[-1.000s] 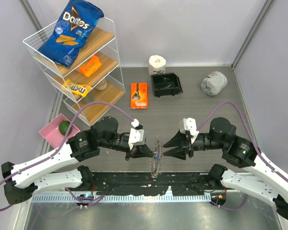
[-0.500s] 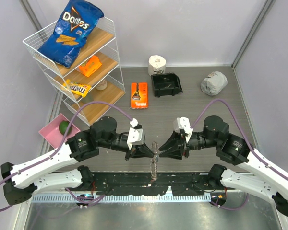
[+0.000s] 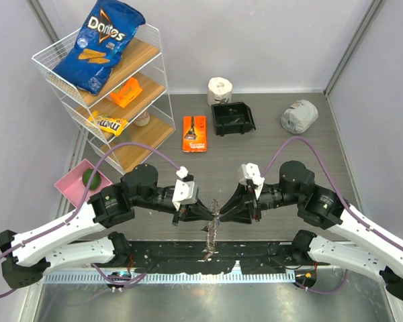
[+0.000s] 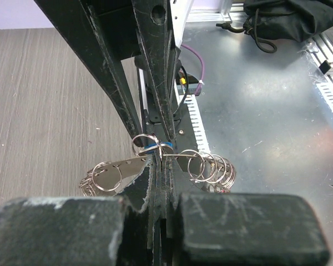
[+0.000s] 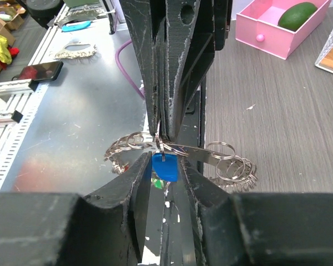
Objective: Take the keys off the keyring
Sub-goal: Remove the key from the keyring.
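Seen from above the keyring (image 3: 211,228) is a blur; wrist views show the left gripper (image 4: 160,163) clamped on it and the right gripper (image 5: 165,162) seemingly pinching a blue key (image 5: 165,169).

2 white arms (image 3: 54,235), black joints (image 3: 113,204), purple cables (image 3: 129,143)

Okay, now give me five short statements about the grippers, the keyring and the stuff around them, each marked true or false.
1. Both grippers meet at the keyring. True: the left gripper and right gripper come tip to tip on the keyring.
2. A blue-headed key sits between the right gripper's fingers. True.
3. The left gripper is wide open. False: it is shut on the keyring.
4. The pink tray holds nothing. False: an avocado lies in it.
5. The Doritos bag is on the lowest level of the wire shelf. False: it lies on top.
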Tool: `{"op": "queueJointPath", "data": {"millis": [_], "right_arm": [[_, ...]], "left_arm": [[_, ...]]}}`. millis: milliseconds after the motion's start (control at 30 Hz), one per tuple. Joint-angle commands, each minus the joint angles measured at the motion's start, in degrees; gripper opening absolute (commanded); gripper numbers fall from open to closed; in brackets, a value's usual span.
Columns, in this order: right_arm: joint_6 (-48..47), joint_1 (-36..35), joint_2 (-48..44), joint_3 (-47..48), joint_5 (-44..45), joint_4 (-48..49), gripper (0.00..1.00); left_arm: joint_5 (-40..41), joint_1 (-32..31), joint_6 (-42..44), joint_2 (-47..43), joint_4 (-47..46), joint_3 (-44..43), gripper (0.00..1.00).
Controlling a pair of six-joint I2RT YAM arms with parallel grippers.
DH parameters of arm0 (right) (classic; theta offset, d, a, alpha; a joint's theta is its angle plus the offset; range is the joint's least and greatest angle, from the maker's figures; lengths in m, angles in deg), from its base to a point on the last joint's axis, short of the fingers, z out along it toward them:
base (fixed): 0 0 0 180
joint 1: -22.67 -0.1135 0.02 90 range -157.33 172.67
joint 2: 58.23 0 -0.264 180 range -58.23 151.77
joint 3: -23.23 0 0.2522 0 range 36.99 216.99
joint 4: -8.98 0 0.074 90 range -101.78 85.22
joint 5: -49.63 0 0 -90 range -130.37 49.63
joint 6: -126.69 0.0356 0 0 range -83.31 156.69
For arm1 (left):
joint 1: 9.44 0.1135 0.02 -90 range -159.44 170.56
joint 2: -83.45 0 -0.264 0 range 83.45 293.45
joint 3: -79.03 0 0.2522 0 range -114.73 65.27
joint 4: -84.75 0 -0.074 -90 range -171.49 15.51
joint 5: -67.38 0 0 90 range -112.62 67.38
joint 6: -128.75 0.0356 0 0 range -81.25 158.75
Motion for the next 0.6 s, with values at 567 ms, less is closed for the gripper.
{"op": "queueJointPath", "data": {"millis": [567], "right_arm": [[1.4,-1.1,0.4,2.7,-1.6,2.6,0.05]], "left_arm": [[-0.2,-0.2,2.2,1.2,-1.9,-0.7,0.00]]}}
